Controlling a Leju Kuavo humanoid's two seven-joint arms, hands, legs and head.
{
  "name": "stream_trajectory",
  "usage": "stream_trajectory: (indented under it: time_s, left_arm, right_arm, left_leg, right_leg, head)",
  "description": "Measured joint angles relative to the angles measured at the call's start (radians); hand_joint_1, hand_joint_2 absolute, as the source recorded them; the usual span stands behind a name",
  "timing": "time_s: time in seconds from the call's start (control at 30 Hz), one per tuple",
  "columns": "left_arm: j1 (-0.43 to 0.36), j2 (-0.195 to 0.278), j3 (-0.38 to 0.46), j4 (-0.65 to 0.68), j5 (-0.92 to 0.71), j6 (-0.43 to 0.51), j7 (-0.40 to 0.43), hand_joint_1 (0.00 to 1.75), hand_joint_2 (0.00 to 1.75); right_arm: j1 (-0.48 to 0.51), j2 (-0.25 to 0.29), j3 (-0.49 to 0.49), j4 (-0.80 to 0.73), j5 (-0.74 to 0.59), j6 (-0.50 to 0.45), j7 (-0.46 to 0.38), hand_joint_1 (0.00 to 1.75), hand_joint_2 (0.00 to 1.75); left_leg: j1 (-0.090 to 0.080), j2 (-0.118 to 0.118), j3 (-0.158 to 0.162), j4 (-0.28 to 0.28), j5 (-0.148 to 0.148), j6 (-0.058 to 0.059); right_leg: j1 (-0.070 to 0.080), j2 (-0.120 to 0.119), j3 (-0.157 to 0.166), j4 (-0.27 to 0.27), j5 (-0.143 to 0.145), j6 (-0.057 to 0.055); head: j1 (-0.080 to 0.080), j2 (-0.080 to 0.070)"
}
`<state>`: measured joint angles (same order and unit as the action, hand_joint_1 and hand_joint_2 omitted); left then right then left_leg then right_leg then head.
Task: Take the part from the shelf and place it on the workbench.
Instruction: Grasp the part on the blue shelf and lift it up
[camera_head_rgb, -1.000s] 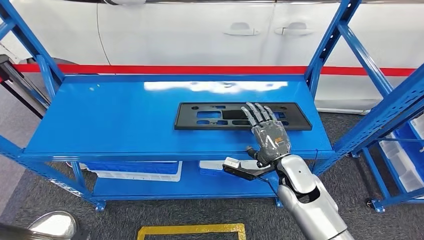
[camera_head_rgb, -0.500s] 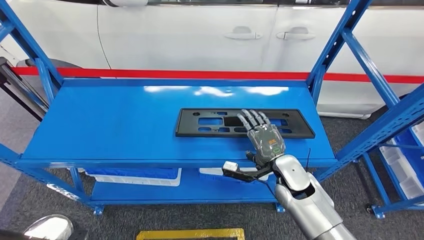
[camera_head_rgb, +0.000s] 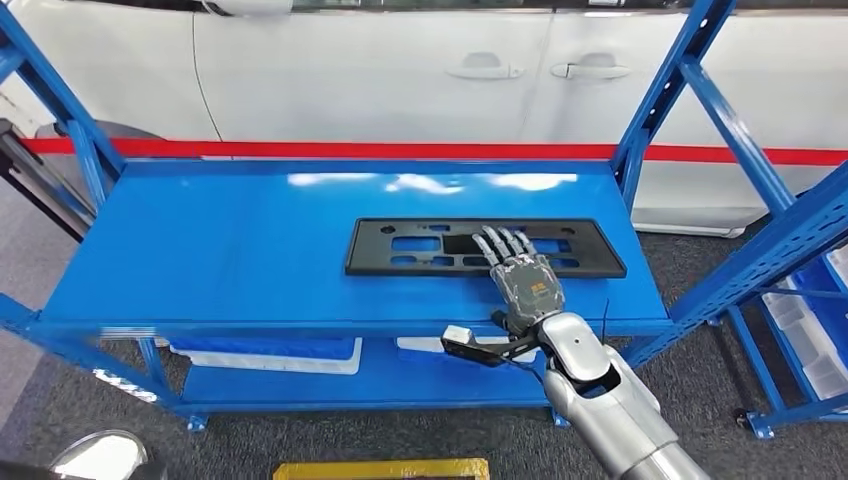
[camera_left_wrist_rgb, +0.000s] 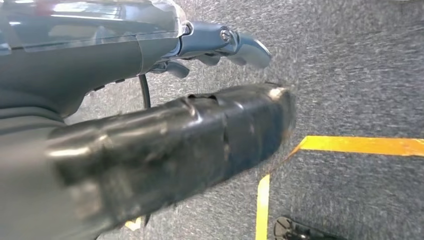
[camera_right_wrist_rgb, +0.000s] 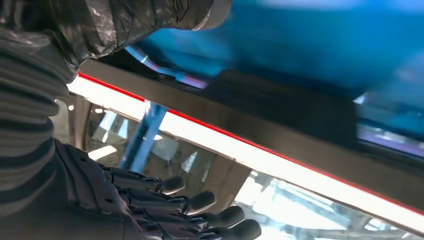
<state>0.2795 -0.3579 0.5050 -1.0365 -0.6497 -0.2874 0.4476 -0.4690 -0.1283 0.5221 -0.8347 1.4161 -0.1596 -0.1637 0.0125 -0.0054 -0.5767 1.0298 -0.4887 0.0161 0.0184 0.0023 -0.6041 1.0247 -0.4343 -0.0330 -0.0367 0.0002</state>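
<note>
The part (camera_head_rgb: 420, 245) is a long flat black panel with cut-outs, lying on the top board of the blue shelf (camera_head_rgb: 220, 250), right of its middle. My right hand (camera_head_rgb: 522, 280) reaches over the shelf's front edge. Its fingers are stretched flat and spread on the middle of the panel, gripping nothing. In the right wrist view the fingers (camera_right_wrist_rgb: 200, 210) are extended, and the dark panel (camera_right_wrist_rgb: 280, 107) shows blurred against the blue board. My left hand (camera_left_wrist_rgb: 165, 135) hangs over grey carpet and holds nothing.
A white car (camera_head_rgb: 400, 70) stands close behind the shelf. Blue uprights (camera_head_rgb: 660, 100) frame the shelf, and a second blue rack (camera_head_rgb: 800, 250) stands at the right. Bins (camera_head_rgb: 270, 348) sit on the lower board. Yellow tape (camera_head_rgb: 380, 467) marks the carpet in front.
The camera has tipped slightly. My right hand has drawn back a little toward the shelf's front edge, its fingertips now on the panel's far half. The panel stays flat on the shelf.
</note>
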Motion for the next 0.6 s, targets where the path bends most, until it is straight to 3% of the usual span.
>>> stream_trajectory:
  time_s: [0.1,0.2,0.23,0.27,0.3,0.33,0.37,0.43,0.53,0.6]
  left_arm:
    - [-0.004,-0.001,0.004,0.007,-0.004,-0.006,-0.002,0.00,0.00]
    - [-0.010,-0.001,0.015,0.016,-0.034,-0.045,-0.023,0.00,0.00]
    - [-0.013,0.000,0.023,0.023,-0.051,-0.056,-0.036,0.00,0.00]
    - [-0.017,0.000,0.034,0.031,-0.067,-0.063,-0.048,0.00,0.00]
    - [-0.021,0.001,0.046,0.041,-0.081,-0.067,-0.060,0.00,0.00]
    - [-0.025,0.001,0.057,0.050,-0.093,-0.069,-0.070,0.00,0.00]
    - [-0.029,0.001,0.066,0.058,-0.102,-0.071,-0.077,0.00,0.00]
    - [-0.037,0.001,0.080,0.073,-0.114,-0.072,-0.087,0.00,0.00]
    - [-0.045,0.002,0.095,0.090,-0.121,-0.073,-0.093,0.00,0.00]
    - [-0.048,0.004,0.100,0.097,-0.124,-0.073,-0.093,0.00,0.00]
  right_arm:
    - [-0.010,0.006,0.005,0.011,0.004,0.000,0.008,0.00,1.75]
    - [-0.032,0.023,0.009,0.037,0.009,0.003,0.026,0.00,1.75]
    - [-0.037,0.033,0.010,0.048,0.011,0.006,0.032,0.00,1.75]
    - [-0.043,0.043,0.011,0.058,0.012,0.009,0.038,0.00,1.75]
    - [-0.049,0.055,0.012,0.068,0.012,0.012,0.044,0.00,1.75]
    - [-0.057,0.066,0.012,0.076,0.012,0.014,0.050,0.00,1.75]
    - [-0.068,0.077,0.012,0.083,0.012,0.016,0.054,0.00,1.75]
    - [-0.090,0.096,0.012,0.096,0.013,0.016,0.059,0.00,1.75]
    - [-0.107,0.115,0.012,0.110,0.014,0.016,0.063,0.00,1.75]
    - [-0.110,0.125,0.012,0.116,0.015,0.015,0.065,0.00,1.75]
  left_leg:
    - [0.004,0.002,0.003,-0.006,0.024,0.017]
    - [0.005,0.003,0.003,-0.008,0.027,0.023]
    - [0.005,0.003,0.002,-0.008,0.027,0.023]
    - [0.005,0.003,0.002,-0.008,0.026,0.023]
    - [0.005,0.003,0.003,-0.008,0.025,0.022]
    - [0.005,0.002,0.004,-0.008,0.024,0.021]
    - [0.005,0.002,0.007,-0.008,0.023,0.020]
    - [0.005,0.002,0.008,-0.009,0.022,0.013]
    - [0.008,0.003,0.008,-0.016,0.024,-0.003]
    - [0.009,0.003,0.008,-0.007,0.013,-0.012]
  right_leg:
    - [-0.004,0.001,-0.013,0.028,-0.021,0.017]
    - [-0.015,0.000,-0.089,0.193,-0.108,0.034]
    - [-0.019,0.000,-0.117,0.250,-0.128,0.037]
    - [-0.022,-0.001,-0.134,0.281,-0.131,0.040]
    - [-0.024,-0.001,-0.132,0.273,-0.114,0.040]
    - [-0.025,-0.001,-0.110,0.225,-0.081,0.038]
    - [-0.024,-0.001,-0.076,0.154,-0.042,0.033]
    - [-0.017,-0.001,-0.019,0.034,-0.001,0.023]
    - [-0.005,0.000,-0.003,-0.005,0.000,0.009]
    - [-0.009,-0.002,0.010,-0.024,0.006,0.000]
  head:
    - [0.000,0.000]
    - [0.001,0.000]
    - [0.001,0.000]
    - [0.001,0.000]
    - [0.001,0.000]
    - [0.001,0.000]
    - [0.001,0.000]
    - [0.000,0.000]
    - [0.000,0.000]
    - [0.000,0.000]
